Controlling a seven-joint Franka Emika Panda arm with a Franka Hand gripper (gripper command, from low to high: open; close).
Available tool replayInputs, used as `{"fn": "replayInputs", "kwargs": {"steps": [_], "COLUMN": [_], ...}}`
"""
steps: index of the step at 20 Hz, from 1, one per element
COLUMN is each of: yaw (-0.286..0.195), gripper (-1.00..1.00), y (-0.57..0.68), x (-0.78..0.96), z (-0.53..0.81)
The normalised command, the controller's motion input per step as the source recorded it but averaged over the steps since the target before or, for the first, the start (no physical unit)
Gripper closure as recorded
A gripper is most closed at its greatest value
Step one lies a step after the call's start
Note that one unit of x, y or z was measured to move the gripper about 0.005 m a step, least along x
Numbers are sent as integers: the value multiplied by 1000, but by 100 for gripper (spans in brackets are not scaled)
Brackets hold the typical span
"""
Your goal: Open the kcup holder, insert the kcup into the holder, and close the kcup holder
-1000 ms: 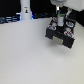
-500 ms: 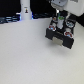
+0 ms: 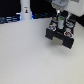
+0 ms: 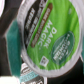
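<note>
The kcup holder [image 3: 62, 36], a black boxy block with pale marks on its front, stands on the white table toward the exterior view's right. My gripper [image 3: 59, 18] hangs right over its top, shut on the kcup [image 3: 59, 22], which shows as a small white and green spot. In the wrist view the kcup [image 4: 50, 35] fills most of the picture, its round green printed lid tilted. My fingers show at the cup's edges.
A tall white bottle-like object [image 3: 25, 9] with a dark mark stands at the back, toward the exterior view's left. The white table [image 3: 25, 55] spreads in front of the holder. A teal-edged finger [image 4: 12, 47] shows beside the cup in the wrist view.
My gripper with the kcup has come down slightly over the top of the holder. The holder and the bottle have stayed in place.
</note>
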Motion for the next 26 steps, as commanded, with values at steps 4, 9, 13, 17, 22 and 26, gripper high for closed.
{"fn": "replayInputs", "kwargs": {"steps": [4,9,13,17,22,26], "yaw": [0,22,32,16,-1,1], "gripper": [100,100,100,100,100,100], "y": [140,58,77,18,25,107], "x": [50,23,-5,38,246,309], "z": [301,-89,-146,-210,-113,-68]}}
